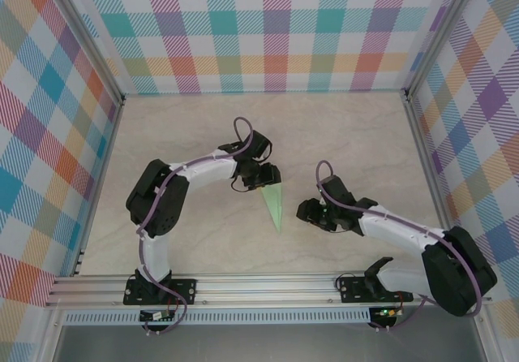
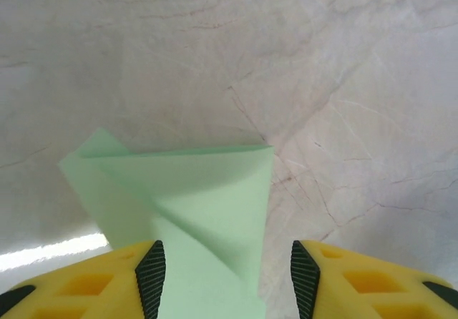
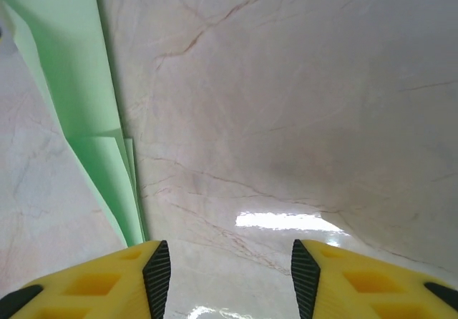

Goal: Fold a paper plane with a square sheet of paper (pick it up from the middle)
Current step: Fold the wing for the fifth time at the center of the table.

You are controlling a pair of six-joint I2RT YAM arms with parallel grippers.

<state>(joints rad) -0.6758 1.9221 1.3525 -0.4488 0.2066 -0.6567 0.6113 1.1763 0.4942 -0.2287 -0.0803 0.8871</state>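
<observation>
Top view: your paper plane [image 1: 274,206] lies flat on the counter [image 1: 186,127], tip pointing near. The left claw [image 1: 263,175] is at its far end, the right claw [image 1: 310,213] just right of it.
Left wrist: claw parted, plane lying loose inside it, not clamped.
Right wrist: claw parted, empty.

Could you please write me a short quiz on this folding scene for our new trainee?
1. True or false: the right tool is clamped on the paper plane.
2. In the top view, the plane's tip points toward: A) the arm bases, B) the far wall, C) the left wall.
3. Fill in: the left tool has its jaws ____ over the plane.
Key: 1 false; 2 A; 3 open.
</observation>
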